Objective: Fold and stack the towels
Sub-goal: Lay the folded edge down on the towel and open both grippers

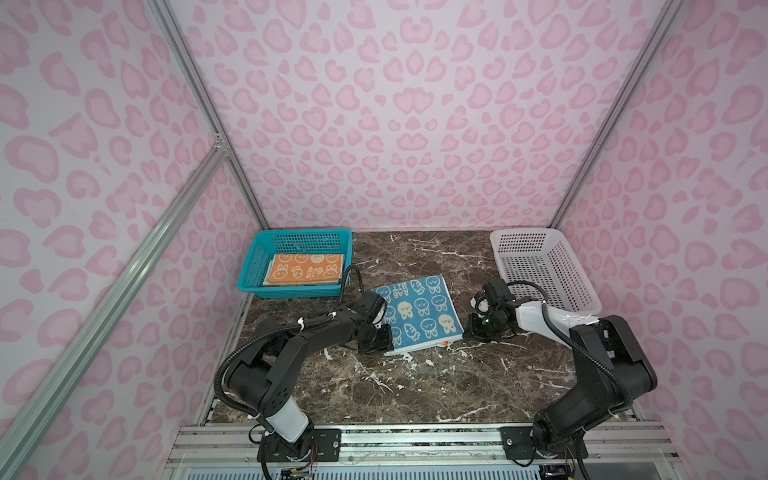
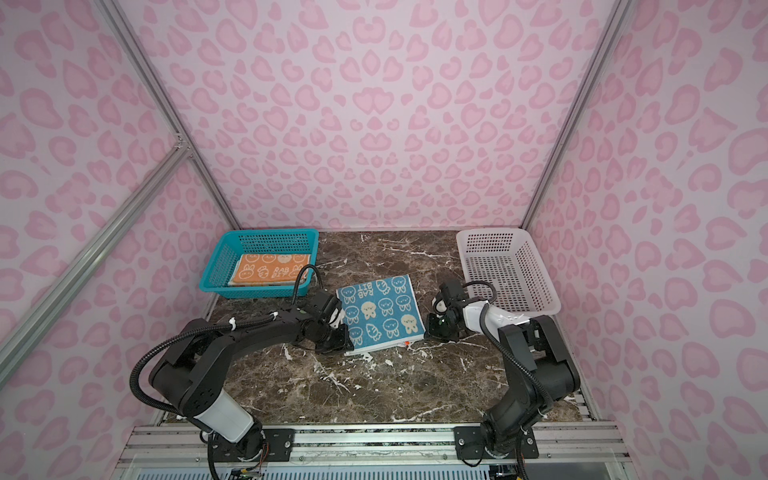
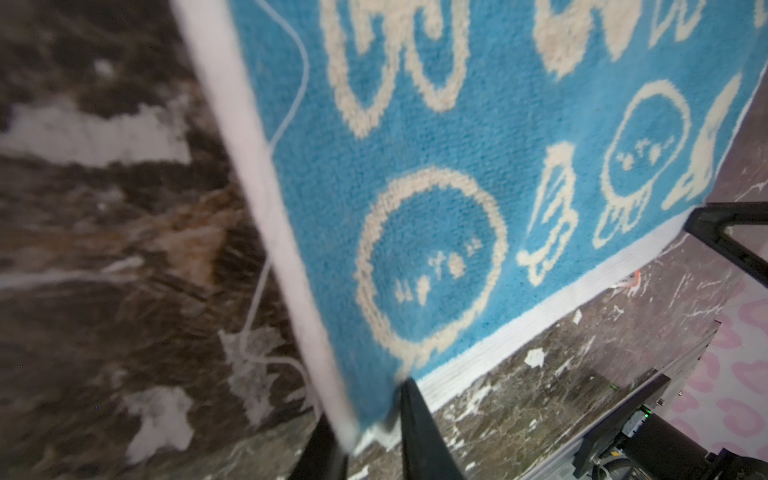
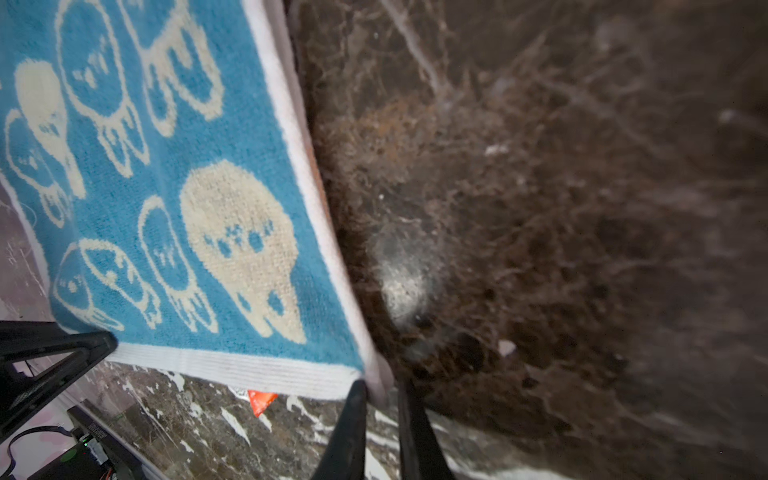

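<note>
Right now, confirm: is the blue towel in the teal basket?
No, the blue towel lies on the table; the teal basket holds the orange towel.

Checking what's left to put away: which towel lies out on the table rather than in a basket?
The blue towel: it lies flat on the marble table, while the orange towel sits inside the teal basket.

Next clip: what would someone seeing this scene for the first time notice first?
The pink blotched walls enclosing the cell catch the eye first. On the middle of the dark marble table lies a blue towel, with the left gripper and right gripper each straddling one of its near corners. An orange towel sits in the teal basket at the back left, opposite a white basket at the back right.
</note>
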You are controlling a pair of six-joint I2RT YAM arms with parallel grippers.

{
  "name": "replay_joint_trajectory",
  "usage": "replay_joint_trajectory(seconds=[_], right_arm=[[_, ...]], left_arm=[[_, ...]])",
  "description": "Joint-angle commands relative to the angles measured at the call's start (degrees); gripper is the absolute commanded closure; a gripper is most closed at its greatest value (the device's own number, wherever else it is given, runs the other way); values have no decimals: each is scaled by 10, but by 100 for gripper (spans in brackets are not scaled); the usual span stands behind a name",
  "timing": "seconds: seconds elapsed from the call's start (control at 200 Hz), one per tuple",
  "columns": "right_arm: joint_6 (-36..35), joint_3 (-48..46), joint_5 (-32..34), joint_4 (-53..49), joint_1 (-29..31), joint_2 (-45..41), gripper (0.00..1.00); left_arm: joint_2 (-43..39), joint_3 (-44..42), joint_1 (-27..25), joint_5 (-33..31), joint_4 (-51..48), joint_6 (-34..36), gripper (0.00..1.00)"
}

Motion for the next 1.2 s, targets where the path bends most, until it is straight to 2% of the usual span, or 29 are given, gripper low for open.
replay_joint_trajectory(seconds=[0.0,0.085,0.115,0.34,0.425,0.505,0.535,0.685,0.835,1.045,1.2], right_arm=[[0,1,17,-17,4,-4,80],[-1,2,19,-21,7,-8,77],[-1,3,19,-22,7,-10,75],[-2,10,22,-37,14,-38,57],[1,15,16,-39,17,-56,49],[8,12,-11,-20,18,-80,42],[13,11,-21,-13,19,-88,39],[26,12,-73,31,27,-102,21],[65,-9,-120,109,29,-86,12],[115,-35,-144,204,54,-46,9],[129,-51,-146,238,63,-19,7]], left_arm=[[-8,6,0,-33,-40,3,68],[-16,7,-1,-36,-42,3,65],[-18,9,-1,-37,-43,3,60],[-30,22,-1,-35,-50,2,44],[-35,25,-1,-33,-50,-1,17],[-44,30,-1,-39,-57,-3,8],[-48,34,-1,-45,-62,-4,0],[-87,47,-1,-65,-70,-13,2],[-121,48,2,-27,-3,-62,2],[-113,13,-2,15,132,-158,2],[-82,-4,-5,25,149,-164,2]])
